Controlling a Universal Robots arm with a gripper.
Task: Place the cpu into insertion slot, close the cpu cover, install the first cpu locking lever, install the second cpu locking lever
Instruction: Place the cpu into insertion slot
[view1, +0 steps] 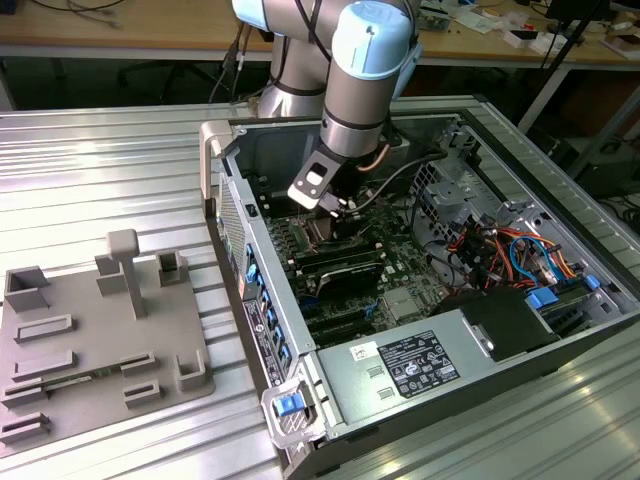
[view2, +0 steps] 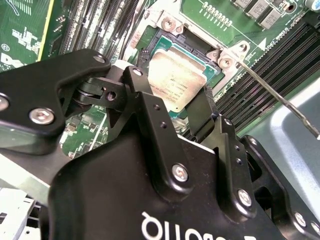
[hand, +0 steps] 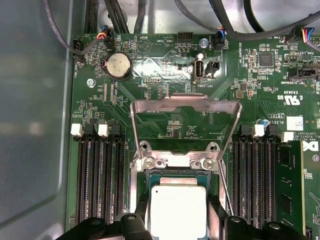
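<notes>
placing step in hand. in the first wrist view, beside the memory slots (hand: 97, 175), the cpu cover (hand: 185, 102) stands open. the jaws, narrowed, pinch the cpu (hand: 178, 212) by opposite edges at the insertion slot (hand: 177, 167). whether it is seated i cannot tell; release calls for square alignment.

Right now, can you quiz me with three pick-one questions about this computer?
1. Where is the flat silver-grey square chip? A: at the dark square socket. B: far away from it. C: beneath it.
2. What colour is the flat circuit board? A: red. B: blue. C: green.
3. How is the thin silver metal cover frame? A: shut flat. B: swung up open. C: broken in two.
Answers: 1 A, both wrist views show it there. 2 C, green shows all round the socket. 3 B, it stands raised, clear of the chip.
</notes>
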